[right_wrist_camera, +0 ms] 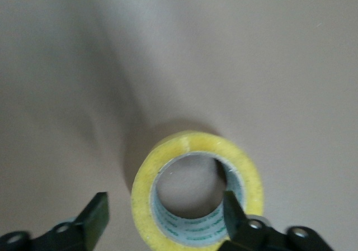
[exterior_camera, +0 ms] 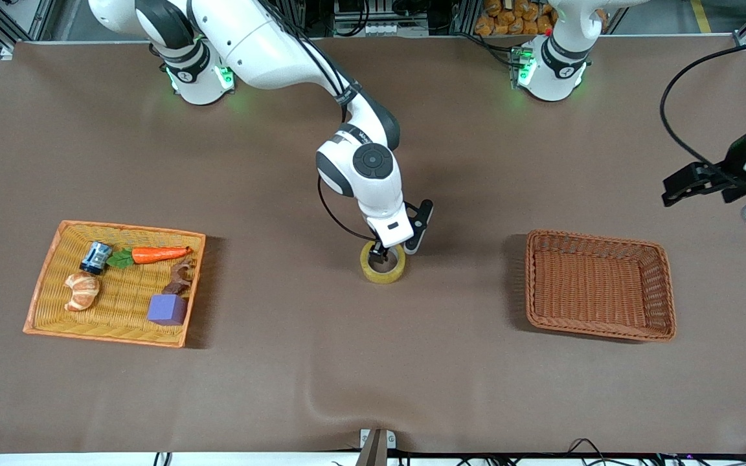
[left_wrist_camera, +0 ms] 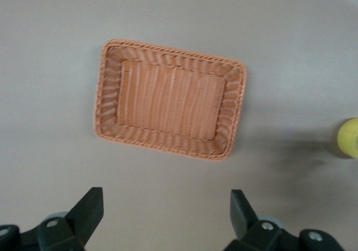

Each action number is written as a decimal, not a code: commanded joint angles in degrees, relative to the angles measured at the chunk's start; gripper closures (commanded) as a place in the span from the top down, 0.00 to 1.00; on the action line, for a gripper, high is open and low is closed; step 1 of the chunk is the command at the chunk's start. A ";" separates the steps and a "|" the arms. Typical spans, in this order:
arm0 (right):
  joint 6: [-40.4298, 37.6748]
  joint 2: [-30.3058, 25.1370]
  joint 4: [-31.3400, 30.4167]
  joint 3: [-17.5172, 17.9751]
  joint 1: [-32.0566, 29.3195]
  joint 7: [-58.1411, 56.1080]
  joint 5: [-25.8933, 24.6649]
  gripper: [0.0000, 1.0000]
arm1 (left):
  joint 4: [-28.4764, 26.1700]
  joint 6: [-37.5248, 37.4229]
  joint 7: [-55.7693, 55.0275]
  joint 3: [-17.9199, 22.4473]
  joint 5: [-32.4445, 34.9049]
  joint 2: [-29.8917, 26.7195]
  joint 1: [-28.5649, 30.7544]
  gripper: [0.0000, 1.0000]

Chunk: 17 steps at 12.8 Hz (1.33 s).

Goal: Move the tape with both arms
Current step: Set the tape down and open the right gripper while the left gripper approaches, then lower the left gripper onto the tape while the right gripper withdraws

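1. Yellowish tape (exterior_camera: 383,261) lies flat on the tabletop (exterior_camera: 373,375) mid-table, under the right pincer (exterior_camera: 394,249), whose spread fingers are above it, neither inside the core; the wall's nearest part is cut off in the right wrist view.
2. Left pincer (exterior_camera: 687,184) moves released, above the empty basket (exterior_camera: 599,285).

The tape (exterior_camera: 383,262) is a translucent yellowish ring w/ a grey-white inner core (green print shows on the core's inside wall). It lies flat on the brown table, hole facing up, approx. mid-table between the two baskets. The right gripper (exterior_camera: 396,248) is above the roll, fingers spread: both fingers are above the roll, neither inside the core. The left gripper (left_wrist_camera: 166,213) hangs open, moving over the left arm's end of the table.
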 commanded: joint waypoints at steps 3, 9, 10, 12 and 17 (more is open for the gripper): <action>-6.70 -6.77 -0.57 0.02 -7.16 0.42 0.36 1.00 | 0.69 8.74 -14.80 0.01 0.93 7.53 -11.43 1.00; -18.41 -16.08 -5.47 -0.07 -25.06 0.15 0.63 1.00 | 0.60 21.39 -21.76 0.01 0.58 16.76 -19.79 1.00; -18.51 -18.45 -8.27 0.02 -29.02 0.15 0.72 1.00 | 0.60 22.89 -23.51 0.01 0.41 18.52 -21.54 1.00; -18.51 -24.24 -13.55 -0.16 -34.31 0.68 0.72 1.00 | 0.69 27.10 -30.69 -0.17 0.23 22.04 -24.44 1.00; -18.86 -41.04 -26.66 -0.24 -45.66 5.39 0.72 1.00 | 3.41 33.80 -38.46 0.01 -0.12 30.12 -31.74 1.00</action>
